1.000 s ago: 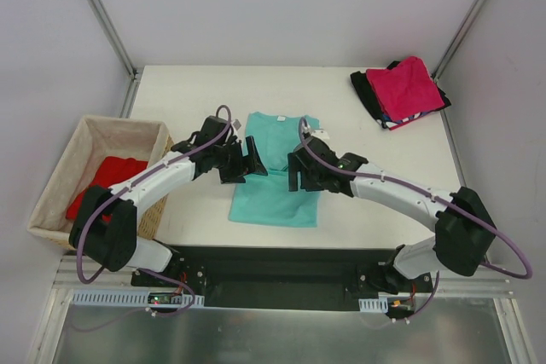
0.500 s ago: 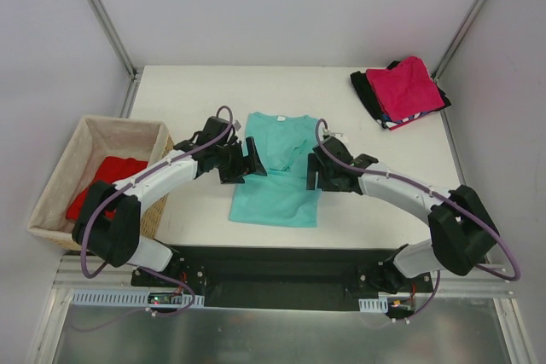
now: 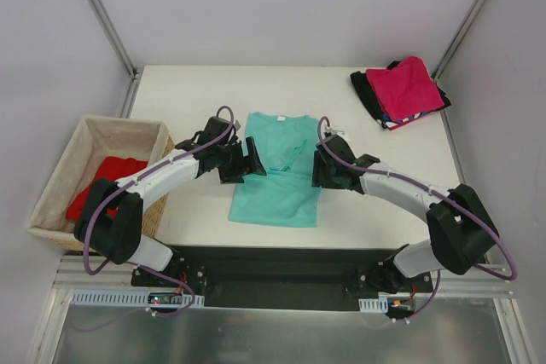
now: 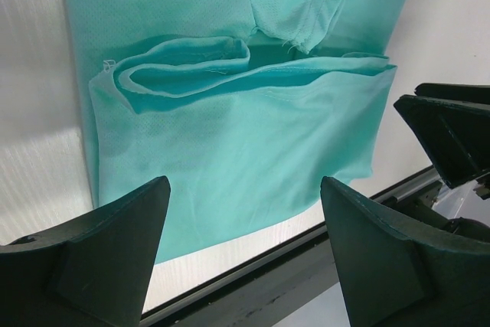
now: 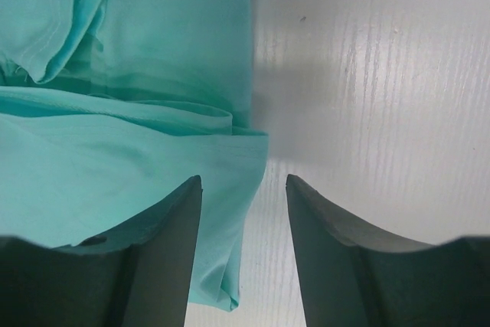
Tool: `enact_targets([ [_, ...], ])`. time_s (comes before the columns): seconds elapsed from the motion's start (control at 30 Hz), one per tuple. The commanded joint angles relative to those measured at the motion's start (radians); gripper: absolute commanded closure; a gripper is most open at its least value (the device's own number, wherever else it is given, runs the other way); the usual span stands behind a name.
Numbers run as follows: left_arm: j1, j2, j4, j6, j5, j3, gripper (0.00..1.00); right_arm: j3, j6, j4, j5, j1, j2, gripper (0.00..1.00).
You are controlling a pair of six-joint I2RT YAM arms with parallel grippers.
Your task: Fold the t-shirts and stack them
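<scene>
Lengthwise near-to-far, teal t-shirt (image 3: 273, 189), collar toward far edge, left gripper (image 4: 243, 204) spread, right gripper (image 5: 243, 189) spread.

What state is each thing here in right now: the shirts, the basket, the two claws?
teal shirt: flat on the table, sides folded in, not stacked.
pink shirt: folded, top of the far-right pile.
black shirt: under the pink one.
red shirt: crumpled in the basket.
left gripper: open, empty.
right gripper: open, empty.

You had your 2 arms (image 3: 158, 178) bent inward, facing each other; left gripper (image 4: 243, 189) gaped wide, right gripper (image 5: 243, 181) parted less, both pointing down.
</scene>
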State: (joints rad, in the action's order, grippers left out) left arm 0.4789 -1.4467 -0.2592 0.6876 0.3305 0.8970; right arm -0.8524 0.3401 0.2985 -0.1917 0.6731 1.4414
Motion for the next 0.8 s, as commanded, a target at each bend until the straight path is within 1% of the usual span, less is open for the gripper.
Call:
enact_targets([
  [0.0, 0.007, 0.002, 0.012, -0.013, -0.015, 0.028, 0.2, 0.033, 0.01, -0.044, 0.015, -0.02, 0.013, 0.5],
  [0.13, 0.007, 0.002, 0.012, -0.016, -0.016, 0.025, 0.2, 0.072, 0.014, -0.085, 0.04, -0.041, 0.017, 0.51],
  [0.2, 0.007, 0.002, 0.012, -0.014, -0.018, 0.026, 0.2, 0.099, 0.022, -0.113, 0.054, -0.058, 0.014, 0.56],
  [0.33, 0.007, -0.004, 0.012, -0.014, -0.015, 0.026, 0.2, 0.125, 0.025, -0.176, 0.1, -0.086, 0.019, 0.6],
  [0.47, 0.007, -0.004, 0.012, -0.013, -0.016, 0.025, 0.2, 0.119, 0.022, -0.19, 0.113, -0.098, 0.037, 0.66],
  [0.77, 0.007, -0.009, 0.012, -0.011, -0.016, 0.031, 0.2, 0.089, 0.022, -0.2, 0.13, -0.106, 0.06, 0.67],
])
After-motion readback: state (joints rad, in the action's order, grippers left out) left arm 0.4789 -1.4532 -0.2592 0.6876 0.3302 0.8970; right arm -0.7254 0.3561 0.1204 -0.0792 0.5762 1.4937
